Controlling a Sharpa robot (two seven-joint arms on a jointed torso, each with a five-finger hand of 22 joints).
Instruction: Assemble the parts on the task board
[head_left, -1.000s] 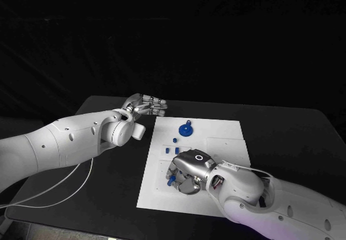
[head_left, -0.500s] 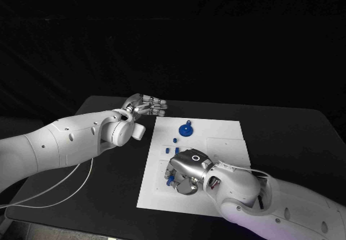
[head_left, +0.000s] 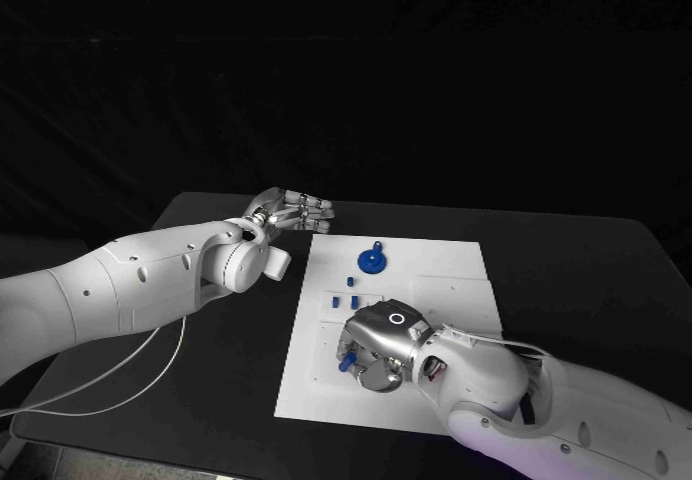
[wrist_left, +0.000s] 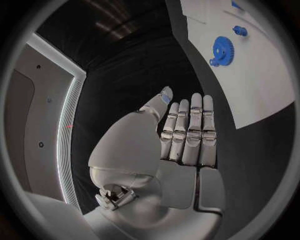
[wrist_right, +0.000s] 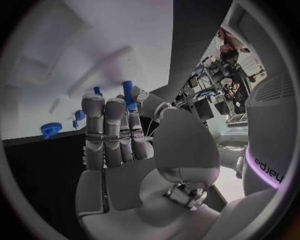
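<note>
1. In the head view, our right hand (head_left: 378, 350) is held well above the flat white task board (head_left: 433, 270) at lower centre, hiding what lies beneath; a small blue peg (head_left: 348, 364) shows at its fingers. It has shifted slightly since a second ago. Our left hand (head_left: 293, 213) hovers at upper left, unchanged.
2. In the left wrist view, the left hand's fingers (wrist_left: 190, 127) lie straight together, holding nothing; a blue toothed gear (wrist_left: 222, 49) lies on the board.
3. In the right wrist view, the right hand pinches the blue peg (wrist_right: 129, 95).
</note>
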